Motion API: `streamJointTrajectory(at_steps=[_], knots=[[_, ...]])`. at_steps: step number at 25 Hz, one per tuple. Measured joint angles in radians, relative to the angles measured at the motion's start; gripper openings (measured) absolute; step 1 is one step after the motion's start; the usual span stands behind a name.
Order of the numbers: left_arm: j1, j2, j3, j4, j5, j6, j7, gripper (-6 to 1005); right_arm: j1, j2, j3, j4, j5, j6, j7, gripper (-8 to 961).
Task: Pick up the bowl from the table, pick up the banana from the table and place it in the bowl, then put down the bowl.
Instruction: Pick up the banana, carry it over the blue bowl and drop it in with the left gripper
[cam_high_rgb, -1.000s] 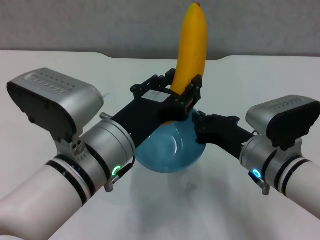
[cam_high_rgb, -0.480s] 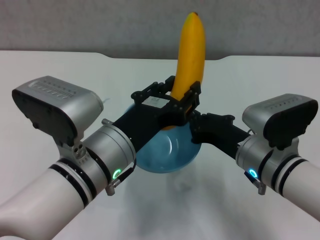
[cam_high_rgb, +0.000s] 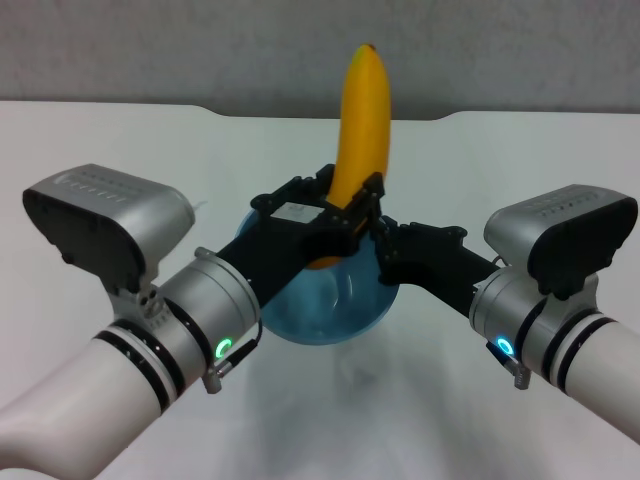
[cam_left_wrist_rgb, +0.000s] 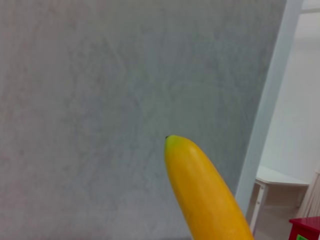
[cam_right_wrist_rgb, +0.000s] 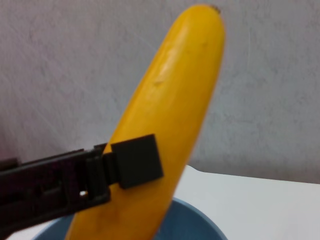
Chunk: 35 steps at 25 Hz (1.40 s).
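My left gripper is shut on the yellow banana and holds it upright, lower end above the light-blue bowl. The banana's tip points up in the left wrist view. My right gripper is shut on the bowl's right rim and holds it just above the white table. The right wrist view shows the banana close by, a black left finger across it, and the bowl's rim below.
A grey wall stands behind the table's far edge, which has a shallow notch. The left arm and the right arm fill the near corners.
The left gripper has lowered the banana and shifted it slightly left, so its lower end is closer above the bowl. The right gripper and bowl have barely moved.
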Motion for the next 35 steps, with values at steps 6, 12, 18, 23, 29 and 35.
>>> streamJointTrajectory(at_steps=[6, 12, 18, 23, 29, 35], knots=[[0.005, -0.001, -0.013, 0.010, 0.000, -0.002, -0.018, 511, -0.014, 0.000, 0.009, -0.005, -0.001, -0.004, -0.002, 81], [0.012, 0.000, -0.016, 0.010, 0.000, -0.017, -0.030, 511, -0.030, -0.001, 0.027, -0.007, -0.003, -0.005, -0.002, 82], [0.012, 0.001, -0.007, 0.010, 0.000, -0.025, -0.032, 512, -0.031, -0.002, 0.035, -0.006, -0.003, -0.006, -0.003, 84], [0.009, 0.001, -0.003, 0.010, 0.000, -0.025, -0.032, 512, -0.028, -0.002, 0.036, -0.004, -0.003, -0.007, -0.004, 85], [0.007, 0.001, -0.001, 0.017, 0.000, -0.023, -0.034, 511, -0.022, -0.002, 0.036, -0.001, -0.004, -0.007, -0.004, 87], [0.003, 0.000, -0.001, 0.034, 0.000, -0.025, -0.048, 512, -0.022, -0.002, 0.039, -0.004, -0.005, -0.007, -0.004, 88]])
